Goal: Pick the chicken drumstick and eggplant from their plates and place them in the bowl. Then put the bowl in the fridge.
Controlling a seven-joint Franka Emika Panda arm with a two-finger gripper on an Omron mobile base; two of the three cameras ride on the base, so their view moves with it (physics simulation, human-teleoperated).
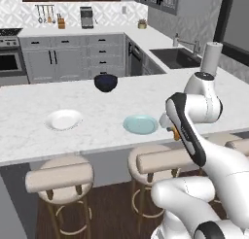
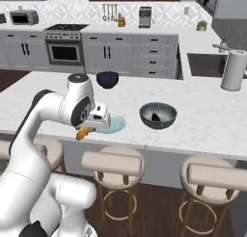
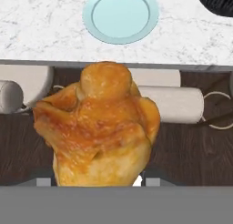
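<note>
Tool (image 2: 86, 130) grips the chicken drumstick (image 3: 98, 129) off the counter's (image 1: 29, 131) front edge, near the teal plate (image 3: 120, 16).

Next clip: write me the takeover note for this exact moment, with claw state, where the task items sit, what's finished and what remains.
Claw: shut on the drumstick, lifted off the counter and hanging past its near edge above the stools.
Teal plate: empty. White plate: empty.
Eggplant: already in the ribbed bowl, to the right of the teal plate.
Done: eggplant bowled, drumstick picked.
Left: carry the drumstick over to the bowl, release it, then put the bowl in the fridge.
</note>
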